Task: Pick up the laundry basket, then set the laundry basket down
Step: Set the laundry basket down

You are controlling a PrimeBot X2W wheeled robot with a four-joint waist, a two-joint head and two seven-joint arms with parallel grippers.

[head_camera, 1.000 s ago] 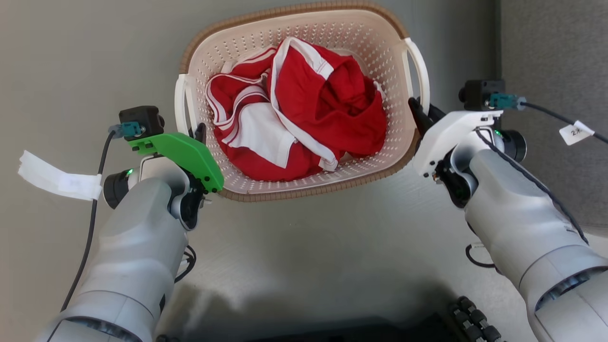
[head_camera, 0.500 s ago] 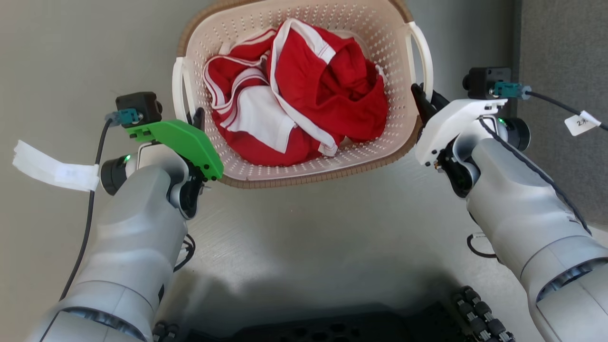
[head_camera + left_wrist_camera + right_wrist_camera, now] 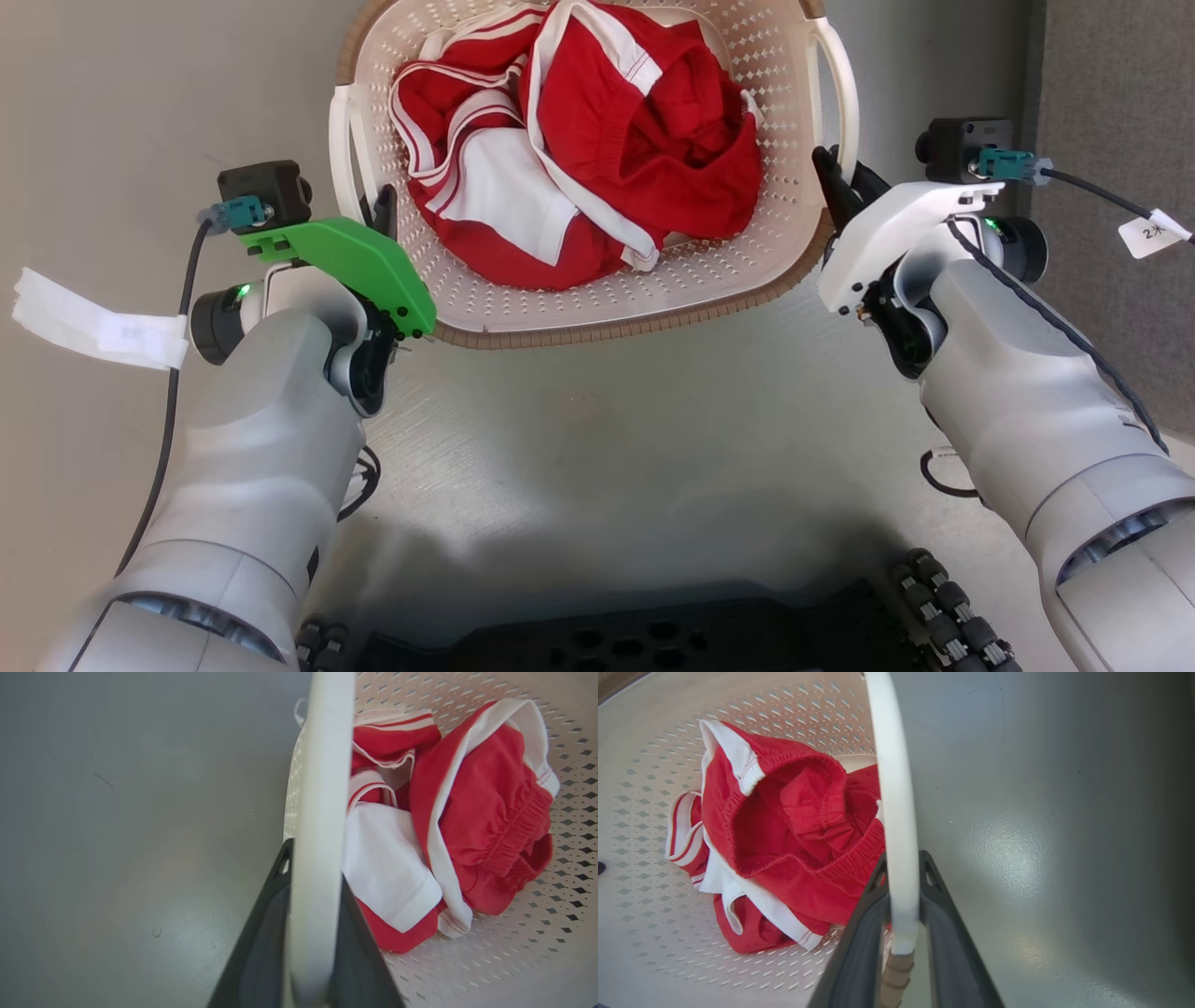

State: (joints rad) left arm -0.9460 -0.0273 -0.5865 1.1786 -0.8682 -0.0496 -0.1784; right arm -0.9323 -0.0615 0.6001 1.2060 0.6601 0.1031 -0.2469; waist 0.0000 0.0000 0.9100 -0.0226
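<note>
Gripping: the left gripper [image 3: 383, 207] has its 2 fingers clamped on the left handle [image 3: 317, 812]; the right gripper [image 3: 834, 182] is clamped the same way on the right handle [image 3: 893, 802].
Basket position: the laundry basket [image 3: 653, 285] lies at 12 o'clock in the head view, between the 2 grippers, with its handles at 9 and 3 o'clock.
Contents: red-and-white clothes [image 3: 607, 131], heaped loosely.
Floor contact: cannot be told.
Technique: judged best to move both arms at 1 pace with the rim level, so that neither thin handle twists out of its jaws and the load does not slide.
Surface: smooth grey floor [image 3: 607, 448], faintly glossy.
Room: darker textured grey strip [image 3: 1111, 84] at 2 o'clock; the robot's dark base [image 3: 653, 644] at 6 o'clock.
</note>
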